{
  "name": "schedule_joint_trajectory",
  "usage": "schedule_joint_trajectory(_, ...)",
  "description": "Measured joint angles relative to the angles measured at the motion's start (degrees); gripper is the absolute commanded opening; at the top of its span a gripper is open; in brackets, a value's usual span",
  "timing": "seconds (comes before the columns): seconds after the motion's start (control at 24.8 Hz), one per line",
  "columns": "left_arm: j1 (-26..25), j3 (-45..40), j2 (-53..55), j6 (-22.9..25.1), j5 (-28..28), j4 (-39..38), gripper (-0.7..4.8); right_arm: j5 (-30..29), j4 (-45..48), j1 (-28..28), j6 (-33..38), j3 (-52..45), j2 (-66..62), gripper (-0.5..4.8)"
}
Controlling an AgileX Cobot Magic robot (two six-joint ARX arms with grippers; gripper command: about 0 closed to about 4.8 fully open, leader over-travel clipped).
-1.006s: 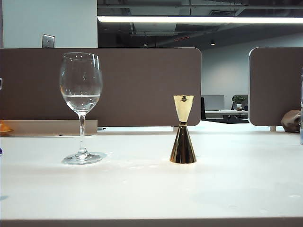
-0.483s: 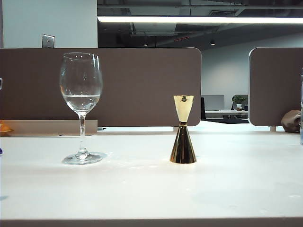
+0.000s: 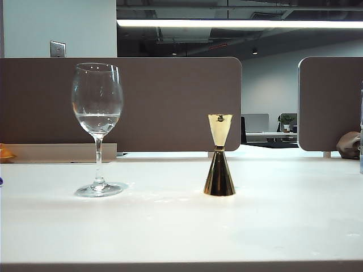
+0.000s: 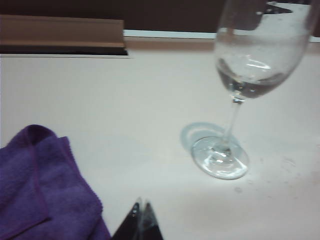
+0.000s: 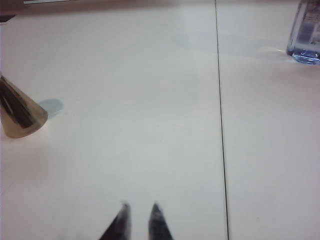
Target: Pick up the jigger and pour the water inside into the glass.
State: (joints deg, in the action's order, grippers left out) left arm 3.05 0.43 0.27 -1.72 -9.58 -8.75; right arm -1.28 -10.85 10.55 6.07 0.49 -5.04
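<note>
Jigger stands upright on the desk, centre-right of the exterior view; glass at left, well apart, holding some water. Left claw tips together, empty. Right claw narrowly parted, empty. Jigger looks rigid, light, slick; best gripped at its narrow waist, kept level.

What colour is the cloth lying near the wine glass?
Purple. The cloth shows only in the left wrist view, beside the glass.
</note>
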Motion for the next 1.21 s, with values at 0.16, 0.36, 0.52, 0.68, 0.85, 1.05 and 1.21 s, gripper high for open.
schedule_joint_trajectory(0.16, 0.00, 0.00, 0.00, 0.00, 2.51, -0.31, -0.05, 0.00, -0.02, 0.00, -0.02, 0.00, 0.00, 0.54)
schedule_joint_trajectory(0.36, 0.00, 0.00, 0.00, 0.00, 2.95, -0.94, -0.05, 0.00, 0.00, 0.00, -0.02, 0.00, 0.00, 0.54)
schedule_joint_trajectory(0.52, 0.00, 0.00, 0.00, 0.00, 2.97, -0.94, -0.05, 0.00, 0.00, 0.00, 0.00, 0.00, 0.00, 0.54)
schedule_joint_trajectory(0.68, 0.00, 0.02, 0.00, 0.00, 2.97, -0.94, -0.05, 0.00, 0.00, 0.00, 0.00, 0.00, 0.00, 0.54)
schedule_joint_trajectory(0.85, 0.00, 0.02, 0.00, 0.00, 2.97, -0.94, -0.05, 0.00, 0.00, 0.00, -0.02, 0.00, 0.00, 0.54)
schedule_joint_trajectory(1.05, 0.00, 0.02, 0.00, 0.00, 2.97, -0.94, -0.05, 0.00, 0.00, 0.00, 0.00, 0.00, 0.00, 0.54)
schedule_joint_trajectory(1.21, 0.00, 0.02, 0.00, 0.00, 2.97, -0.94, -0.05, 0.00, 0.00, 0.00, 0.00, 0.00, 0.00, 0.54)
